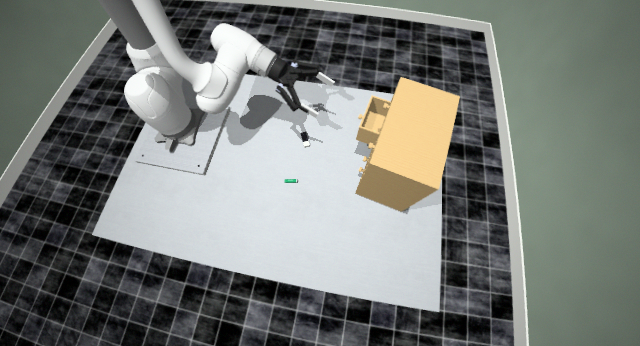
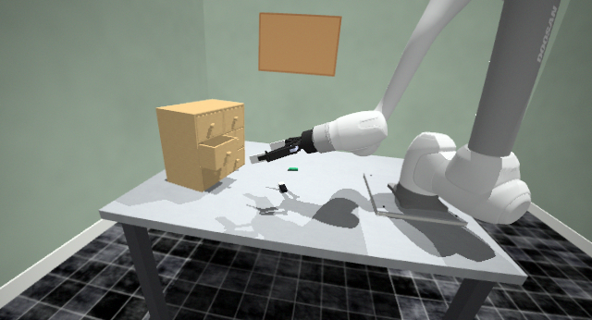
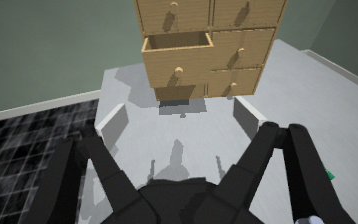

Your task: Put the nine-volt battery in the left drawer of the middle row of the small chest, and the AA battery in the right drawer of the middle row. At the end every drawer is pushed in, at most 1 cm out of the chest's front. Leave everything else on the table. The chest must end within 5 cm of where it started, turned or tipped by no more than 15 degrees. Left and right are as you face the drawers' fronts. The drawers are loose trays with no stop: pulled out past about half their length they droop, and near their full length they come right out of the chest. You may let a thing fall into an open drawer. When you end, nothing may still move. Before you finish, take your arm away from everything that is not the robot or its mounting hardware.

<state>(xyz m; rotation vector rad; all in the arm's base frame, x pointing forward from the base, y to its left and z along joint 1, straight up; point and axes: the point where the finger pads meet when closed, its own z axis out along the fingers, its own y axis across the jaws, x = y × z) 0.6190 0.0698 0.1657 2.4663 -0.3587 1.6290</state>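
The wooden chest (image 1: 420,131) (image 2: 178,146) stands at the table's far end from the arm's base. Its left middle drawer (image 1: 367,135) (image 2: 214,158) (image 3: 161,67) is pulled out partway, and no battery shows in the visible part of its inside. The right middle drawer (image 3: 257,45) looks pushed in. The black nine-volt battery (image 1: 305,136) (image 2: 283,188) with a white end lies on the table; it does not show in the wrist view. The green AA battery (image 1: 291,181) (image 2: 292,169) (image 3: 330,174) lies on the table too. My gripper (image 1: 318,94) (image 2: 266,152) (image 3: 179,109) is open and empty, above the table and in front of the open drawer.
The light grey table (image 1: 260,236) (image 2: 153,223) carries everything. The arm's base plate (image 1: 175,161) is at the other end from the chest. The other drawers' knobs stick out of the chest's front. The table's side edge runs close to the gripper's left in the wrist view.
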